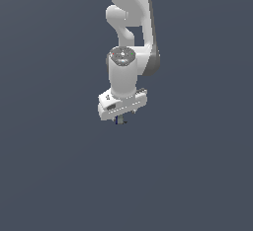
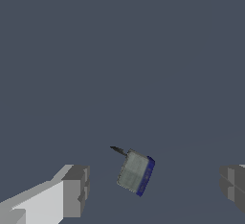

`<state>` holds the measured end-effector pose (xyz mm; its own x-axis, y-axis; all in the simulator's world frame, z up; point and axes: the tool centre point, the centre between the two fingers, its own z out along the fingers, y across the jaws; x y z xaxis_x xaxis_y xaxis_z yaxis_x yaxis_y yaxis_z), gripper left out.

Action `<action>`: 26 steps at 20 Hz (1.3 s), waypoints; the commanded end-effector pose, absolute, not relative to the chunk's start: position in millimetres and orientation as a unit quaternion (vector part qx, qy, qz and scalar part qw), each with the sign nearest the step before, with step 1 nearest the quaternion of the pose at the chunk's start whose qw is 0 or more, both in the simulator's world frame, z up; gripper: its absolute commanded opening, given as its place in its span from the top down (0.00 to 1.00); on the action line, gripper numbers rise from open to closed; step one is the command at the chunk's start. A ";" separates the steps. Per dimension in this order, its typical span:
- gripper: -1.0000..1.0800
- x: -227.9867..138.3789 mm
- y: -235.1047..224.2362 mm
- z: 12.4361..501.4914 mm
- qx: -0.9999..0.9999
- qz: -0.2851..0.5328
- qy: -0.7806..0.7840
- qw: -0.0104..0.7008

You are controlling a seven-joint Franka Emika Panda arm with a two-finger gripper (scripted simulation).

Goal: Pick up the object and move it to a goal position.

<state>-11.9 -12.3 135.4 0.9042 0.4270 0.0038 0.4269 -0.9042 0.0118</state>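
One gripper (image 2: 153, 189), one object (image 2: 135, 173)

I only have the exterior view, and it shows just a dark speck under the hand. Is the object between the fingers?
Observer: Yes. The wrist view shows the object in the gap between the fingers.
Operator: Is the hand touching it?
Observer: No. The hand is open and both fingers stand clear of it.
Operator: What does it look like?
Observer: A tilted grey block with one blue side and a thin dark spike.
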 end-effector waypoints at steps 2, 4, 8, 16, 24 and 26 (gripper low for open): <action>0.04 -16.4 -15.3 127.4 0.963 0.001 0.268 0.007; 0.04 -19.1 -16.8 123.0 0.955 0.000 0.296 0.008; 0.04 -24.4 -19.4 114.5 0.936 -0.002 0.351 0.008; 0.04 -35.4 -23.3 98.3 0.889 -0.005 0.457 0.008; 0.04 -46.6 -25.2 83.6 0.829 -0.006 0.558 0.006; 0.04 -49.4 -25.4 80.1 0.813 -0.005 0.583 0.005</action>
<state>-47.3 -25.2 82.8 0.3643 0.9312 -0.0154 0.9313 -0.3643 0.0025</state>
